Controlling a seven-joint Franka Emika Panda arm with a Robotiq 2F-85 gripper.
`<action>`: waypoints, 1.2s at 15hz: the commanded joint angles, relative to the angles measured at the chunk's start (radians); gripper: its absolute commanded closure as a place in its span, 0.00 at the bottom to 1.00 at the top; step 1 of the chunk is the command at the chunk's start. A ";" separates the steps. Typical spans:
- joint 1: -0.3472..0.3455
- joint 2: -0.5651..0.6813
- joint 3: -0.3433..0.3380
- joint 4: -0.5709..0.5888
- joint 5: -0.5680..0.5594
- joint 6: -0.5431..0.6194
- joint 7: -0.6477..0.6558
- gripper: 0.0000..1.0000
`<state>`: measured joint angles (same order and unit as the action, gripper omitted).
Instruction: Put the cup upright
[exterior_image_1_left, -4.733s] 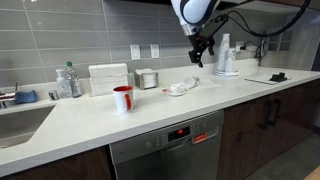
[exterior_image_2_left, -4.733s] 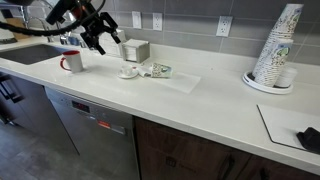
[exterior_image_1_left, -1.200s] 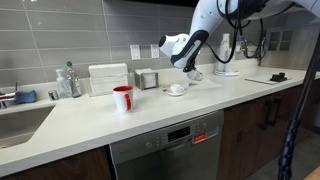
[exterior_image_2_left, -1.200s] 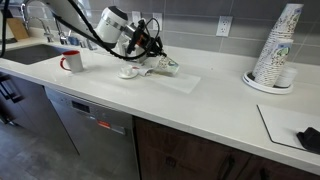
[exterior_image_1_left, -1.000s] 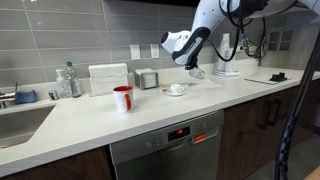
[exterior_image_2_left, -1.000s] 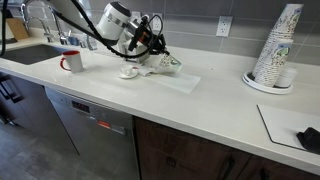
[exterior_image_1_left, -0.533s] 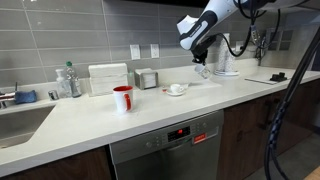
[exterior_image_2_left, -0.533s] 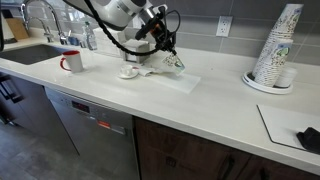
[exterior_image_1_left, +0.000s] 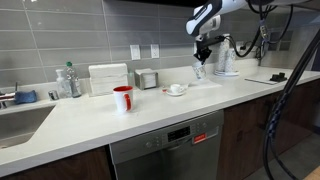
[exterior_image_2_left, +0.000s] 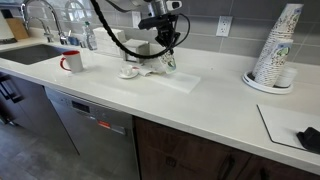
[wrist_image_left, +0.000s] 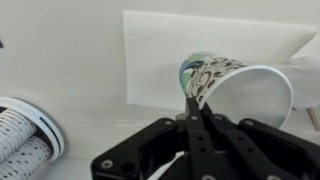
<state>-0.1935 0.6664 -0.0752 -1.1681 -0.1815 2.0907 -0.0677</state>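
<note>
The cup (wrist_image_left: 235, 85) is a white paper cup with a green and dark pattern. It hangs tilted above the counter, its open mouth turned toward the wrist camera. My gripper (wrist_image_left: 192, 103) is shut on the cup's rim wall, one finger inside and one outside. In both exterior views the gripper (exterior_image_1_left: 203, 58) (exterior_image_2_left: 165, 50) points down over the back of the counter. The cup (exterior_image_1_left: 199, 71) (exterior_image_2_left: 167, 63) dangles just below it, clear of the surface.
A white mat (exterior_image_2_left: 182, 82) lies under the cup. Beside it sits a small white dish (exterior_image_1_left: 177, 90) (exterior_image_2_left: 129, 72). A red cup (exterior_image_1_left: 123, 98) (exterior_image_2_left: 72, 61) stands near the sink (exterior_image_1_left: 15, 122). A tall stack of paper cups (exterior_image_2_left: 278, 48) stands farther along the counter.
The arm has risen from low over the counter and swung upright. It has carried the cup up off the mat with it. The jaws have gone from open to shut.
</note>
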 joint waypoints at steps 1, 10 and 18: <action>-0.067 -0.017 0.062 -0.018 0.187 0.001 -0.089 0.99; -0.119 -0.222 0.128 -0.296 0.410 0.028 -0.290 0.99; -0.020 -0.360 0.169 -0.437 0.454 0.003 -0.472 0.99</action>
<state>-0.2588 0.3619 0.0899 -1.5374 0.2621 2.0940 -0.4842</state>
